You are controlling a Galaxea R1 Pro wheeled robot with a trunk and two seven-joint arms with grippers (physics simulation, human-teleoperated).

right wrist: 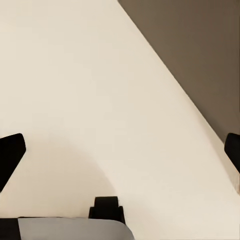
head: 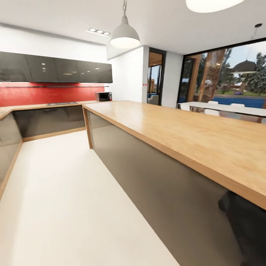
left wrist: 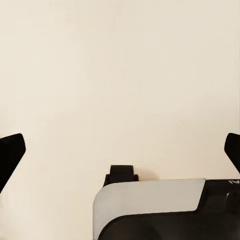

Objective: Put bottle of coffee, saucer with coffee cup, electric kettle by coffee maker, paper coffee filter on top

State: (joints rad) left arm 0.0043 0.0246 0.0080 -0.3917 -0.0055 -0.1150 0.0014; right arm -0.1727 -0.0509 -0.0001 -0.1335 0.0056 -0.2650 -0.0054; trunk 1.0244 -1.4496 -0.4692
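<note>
The kitchen countertop (head: 173,129) is a long light-brown worktop on grey cabinet fronts, running from the near right to the back wall and then left. At the far left the thin kitchen shelf (head: 55,86) crosses the red splashback. The coffee maker, bottle of coffee, paper coffee filter, saucer, coffee cup and electric kettle are out of view. My left gripper (left wrist: 120,155) hangs open over pale floor, its black fingertips (left wrist: 11,152) wide apart. My right gripper (right wrist: 120,155) is open too, above the floor beside a grey cabinet front (right wrist: 200,50).
A small dark appliance (head: 103,96) stands at the counter's back corner, with a hob (head: 61,103) left of it. Dark overhead units (head: 55,68) hang above the shelf. The white floor (head: 62,192) lies between the counters. A white dining table (head: 221,108) stands at the far right.
</note>
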